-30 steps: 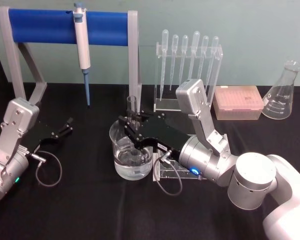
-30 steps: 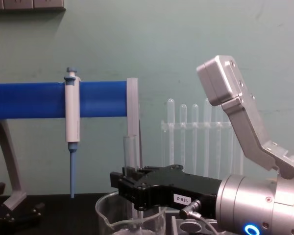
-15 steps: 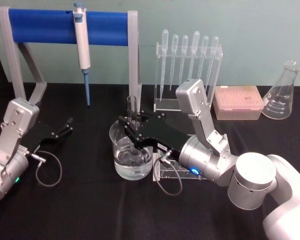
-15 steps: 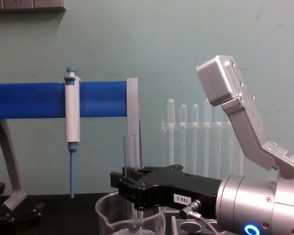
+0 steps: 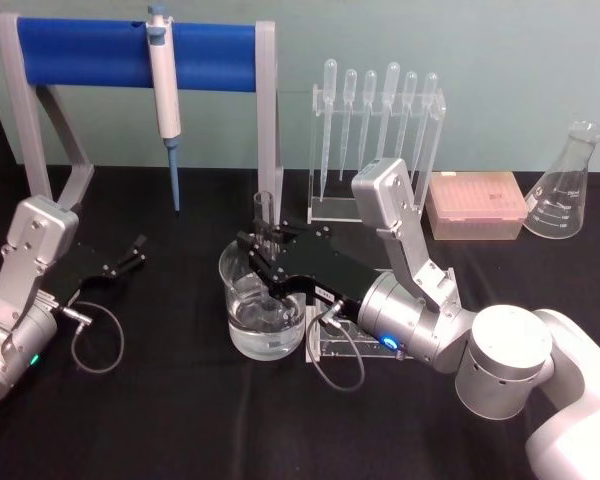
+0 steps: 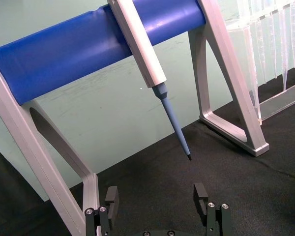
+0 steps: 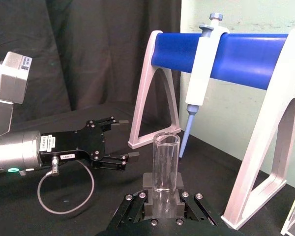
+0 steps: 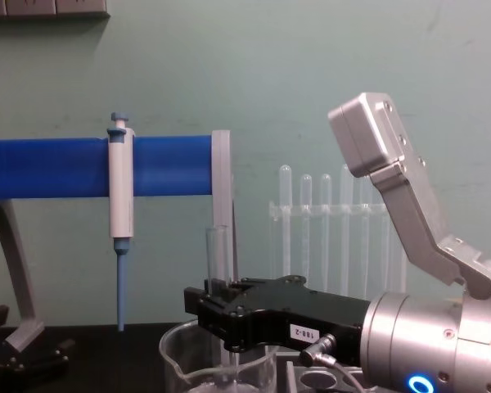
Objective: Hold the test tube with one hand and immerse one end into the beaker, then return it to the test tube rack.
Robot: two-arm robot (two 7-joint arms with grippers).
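The clear glass test tube (image 7: 166, 167), clamped by the black right gripper (image 5: 262, 248), should be kept upright in the glass beaker (image 5: 242, 320); the left gripper (image 5: 135, 252), spread, is parked left.

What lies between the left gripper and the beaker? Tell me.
Bare black cloth, per the head view. The left gripper sits open; the right gripper holds the test tube in the beaker.

The tube (image 5: 263, 212) stands upright in the beaker (image 5: 263, 328), held by the right gripper (image 5: 264, 255). Behind them to the left is the pipettor stand (image 5: 100, 45). Behind to the right is the pipette rack (image 5: 380, 140), then a box (image 5: 477, 205) and a flask (image 5: 568, 195) farther right.
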